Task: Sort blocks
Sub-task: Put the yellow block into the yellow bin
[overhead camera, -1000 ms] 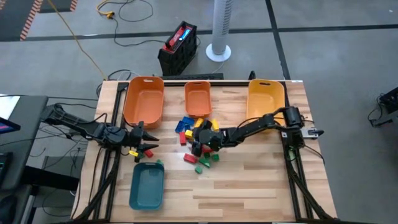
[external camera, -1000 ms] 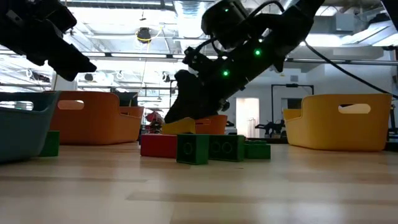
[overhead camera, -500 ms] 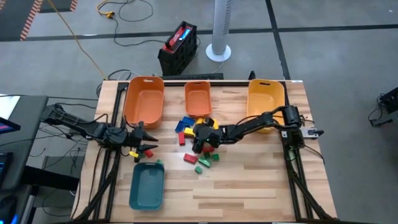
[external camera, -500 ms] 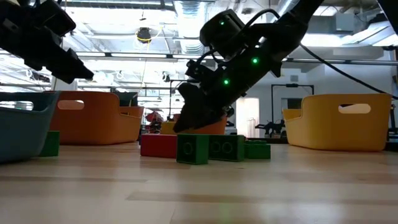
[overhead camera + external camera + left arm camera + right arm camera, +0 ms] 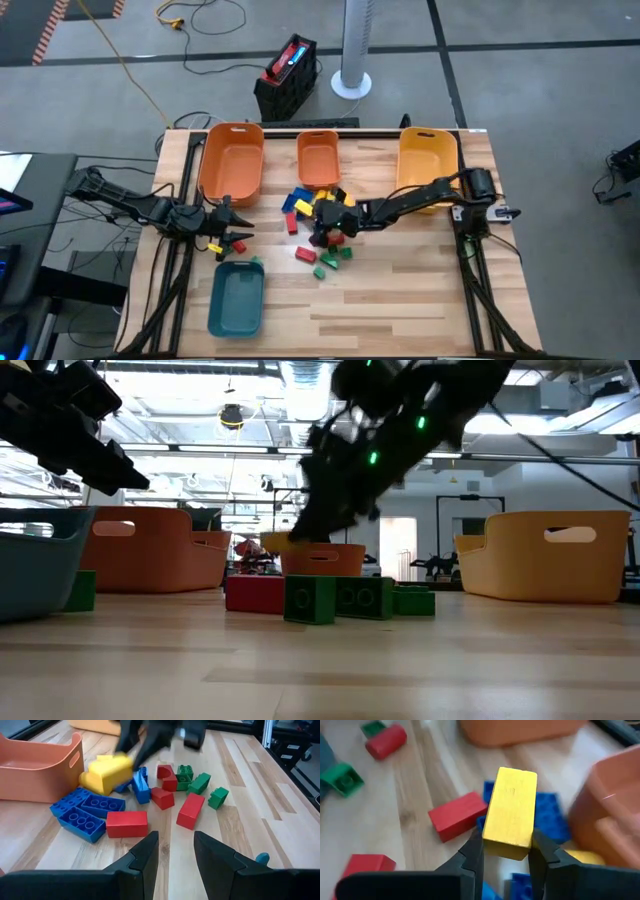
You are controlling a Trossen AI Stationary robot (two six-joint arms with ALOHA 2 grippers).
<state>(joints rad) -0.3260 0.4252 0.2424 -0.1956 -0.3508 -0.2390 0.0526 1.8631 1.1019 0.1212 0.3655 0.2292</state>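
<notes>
My right gripper (image 5: 503, 851) is shut on a yellow block (image 5: 511, 810) and holds it above the pile of red, blue and green blocks (image 5: 318, 240) in the middle of the table. The low view shows the yellow block (image 5: 276, 542) hanging over a red block (image 5: 254, 593) and green blocks (image 5: 335, 598) that lie flat on the wood. At the table's left side, above the teal bin, my left gripper (image 5: 176, 839) stands open with nothing between its fingers, pointing toward the pile. My right gripper pinches the yellow block by its two long sides (image 5: 489, 836) between its two fingers, at the end nearer the wrist. The fingers slant down from the table's right side and lie along the block. The block is lifted clear of the pile and juts out past the fingertips.
A large orange bin (image 5: 231, 162), a small orange bin (image 5: 319, 158) and a yellow bin (image 5: 428, 158) stand along the far edge. A teal bin (image 5: 237, 300) stands near left, a green block (image 5: 256, 262) beside it. Bare wood lies near and right.
My right gripper has taken hold of the yellow block, which lay on the table at the pile's far side, and has risen with it. The block now hangs clear above the red and green blocks, which have stayed where they were.
</notes>
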